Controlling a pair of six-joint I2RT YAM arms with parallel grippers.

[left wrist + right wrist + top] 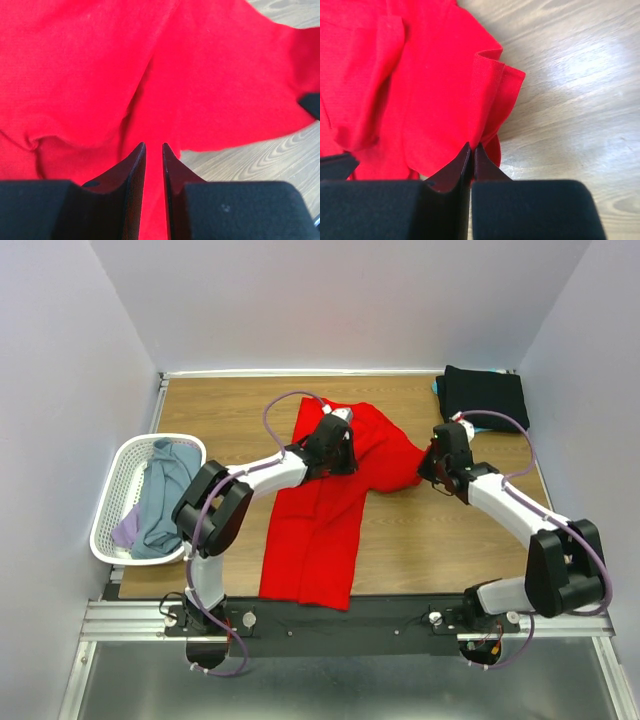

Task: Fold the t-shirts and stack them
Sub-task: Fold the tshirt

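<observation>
The right gripper (471, 146) clamps the sleeve hem of the red t-shirt (435, 85), likely to fold it inward; whether the narrowly parted left gripper (154, 145) holds cloth is unclear

The red t-shirt (315, 530) is soft matt cloth, finely knit up close. The desk (220, 410) is smooth wood-grain with a faint sheen. At nine o'clock the basket (115, 490) is white plastic mesh — the right claw (471, 146), smooth matt black.
</observation>
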